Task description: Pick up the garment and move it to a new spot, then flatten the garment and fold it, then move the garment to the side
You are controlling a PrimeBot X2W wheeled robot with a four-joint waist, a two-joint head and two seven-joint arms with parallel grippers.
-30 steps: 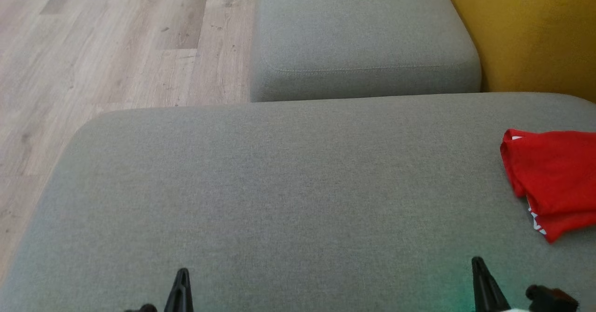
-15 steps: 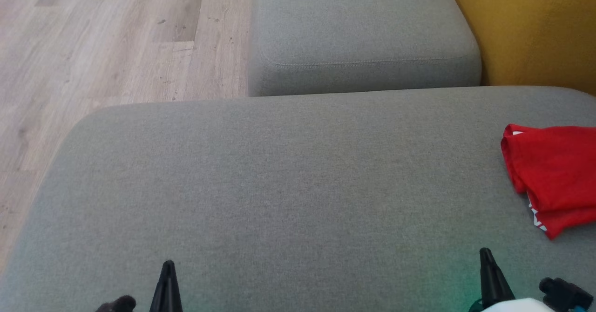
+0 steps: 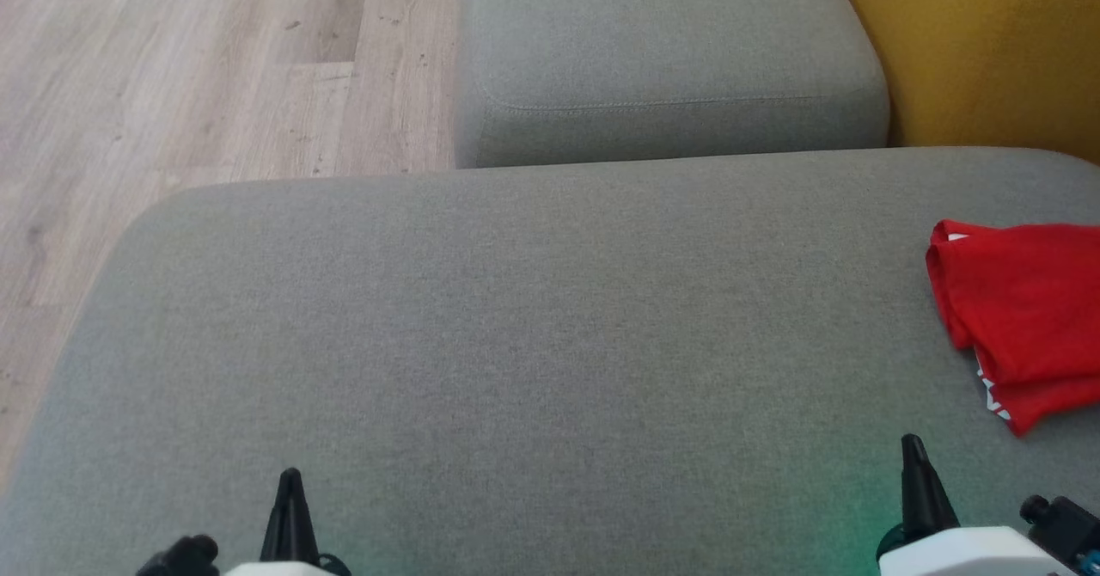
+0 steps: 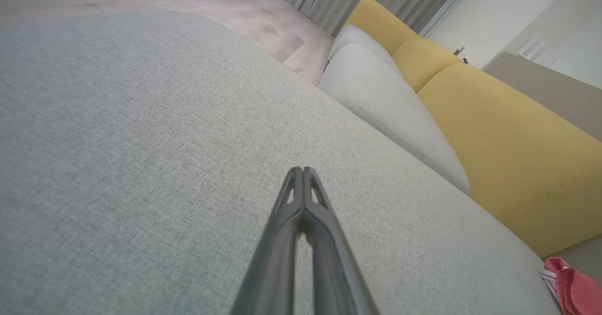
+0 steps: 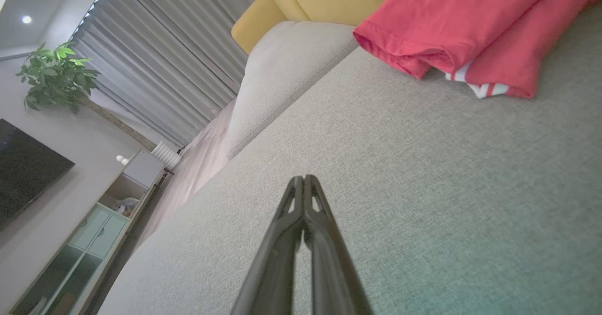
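Observation:
The garment is red with a white-striped edge and lies folded at the right edge of the grey seat cushion. It also shows as a folded garment ahead in the right wrist view and as a small corner of garment in the left wrist view. My left gripper is shut and empty near the cushion's front, far left of the cloth. My right gripper is shut and empty, a short way in front of the cloth. Both hover over bare fabric, as the left gripper and right gripper wrist views confirm.
A second grey cushion adjoins the far side. A yellow backrest rises at the far right. Wooden floor lies to the left. The right wrist view shows curtains, a plant and a low cabinet.
The head camera has tilted, so the scene slides up a little in view. Both grippers reach slightly further up the picture, with more of their white wrists in view. The garment has stayed put.

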